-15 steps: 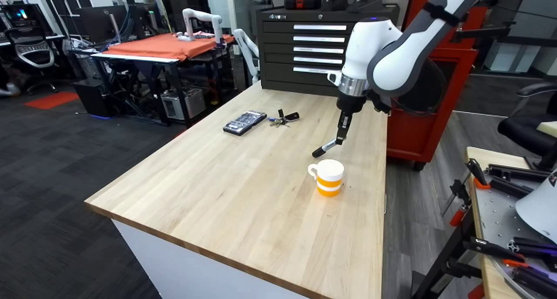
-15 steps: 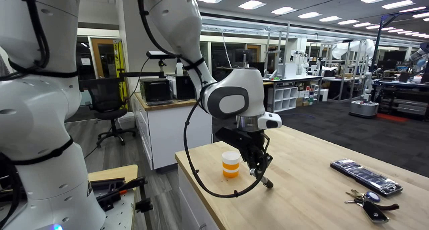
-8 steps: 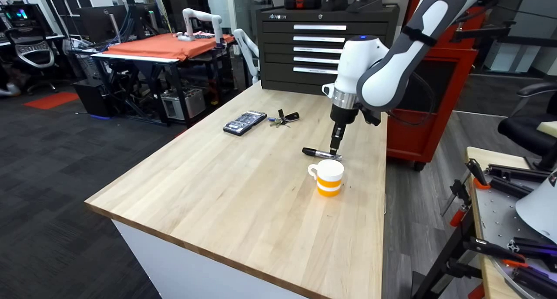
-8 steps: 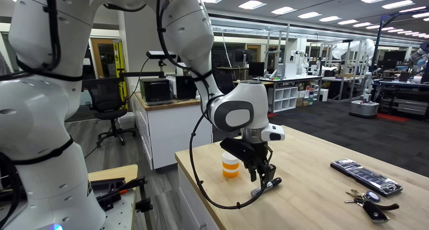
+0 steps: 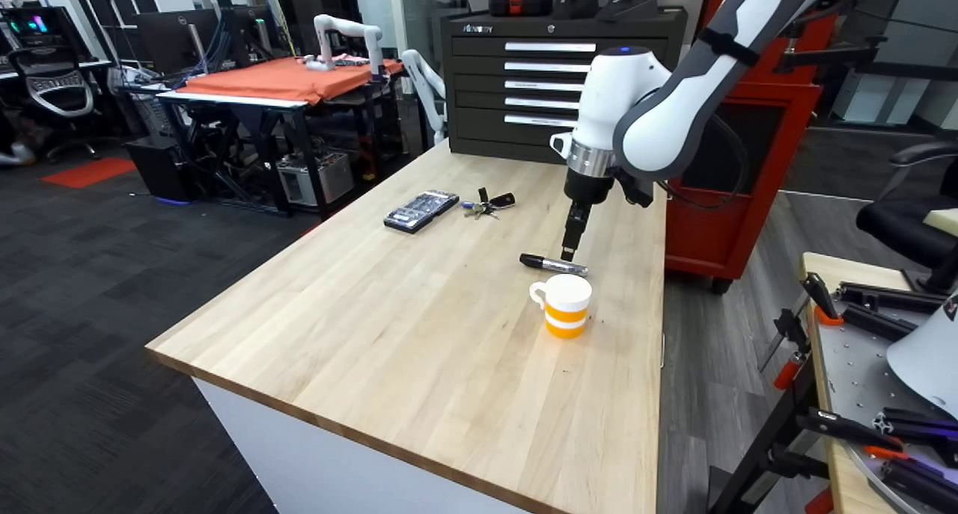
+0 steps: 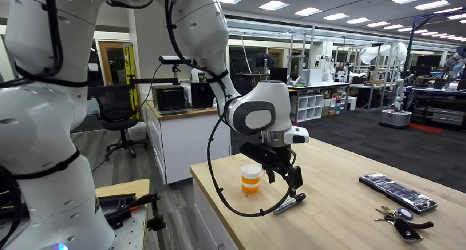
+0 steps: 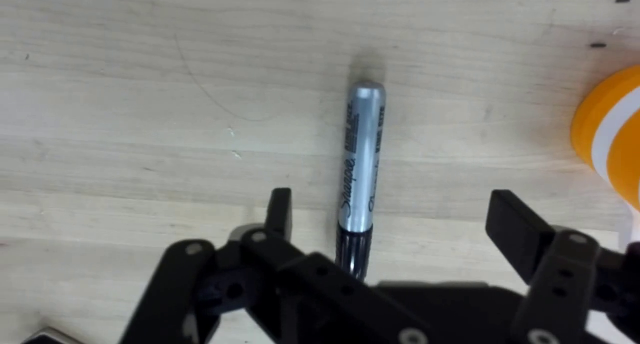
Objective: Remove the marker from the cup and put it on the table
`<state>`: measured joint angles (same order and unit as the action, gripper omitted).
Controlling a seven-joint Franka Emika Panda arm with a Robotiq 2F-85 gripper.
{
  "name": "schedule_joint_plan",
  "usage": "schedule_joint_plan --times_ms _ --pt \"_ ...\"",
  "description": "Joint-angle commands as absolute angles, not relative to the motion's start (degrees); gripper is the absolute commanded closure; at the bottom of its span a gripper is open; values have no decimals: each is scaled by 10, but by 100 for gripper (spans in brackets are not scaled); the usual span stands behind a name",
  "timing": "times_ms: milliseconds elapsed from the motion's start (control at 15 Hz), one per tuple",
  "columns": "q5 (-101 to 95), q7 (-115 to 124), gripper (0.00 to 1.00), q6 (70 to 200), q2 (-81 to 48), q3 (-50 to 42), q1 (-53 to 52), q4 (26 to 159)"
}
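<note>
The silver marker with a black cap [image 7: 362, 158] lies flat on the wooden table [image 5: 374, 327]. Just above it is my gripper [image 7: 392, 199], open, with fingers spread wide to either side of the marker's cap end and not touching it in the wrist view. Part of the black cap is hidden behind the gripper's linkage there. Beside the marker stands the orange-and-white striped cup [image 5: 566, 304], upright, its handle turned toward the cap side. In an exterior view the marker [image 6: 290, 203] rests apart from the cup [image 6: 250, 179], partly crossed by the arm's cable.
A flat black case with a clear top [image 5: 421, 211] and a bunch of keys [image 5: 490, 203] lie farther along the table. A dark drawer cabinet [image 5: 479, 87] stands at the table's end. A loose black cable [image 6: 233, 210] loops low beside the gripper.
A second ago the gripper held the marker tilted, cap down. It came down and opened; the marker now lies flat. Since half a second ago the gripper has risen slightly.
</note>
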<state>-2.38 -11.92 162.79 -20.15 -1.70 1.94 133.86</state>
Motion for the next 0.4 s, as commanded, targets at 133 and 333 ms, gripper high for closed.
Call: schedule_joint_plan --times_ms 133,333 --pt "-30 -114 0 1613 -184 -6 24 1338" --pt "-30 -114 0 1614 -191 -6 25 1338"
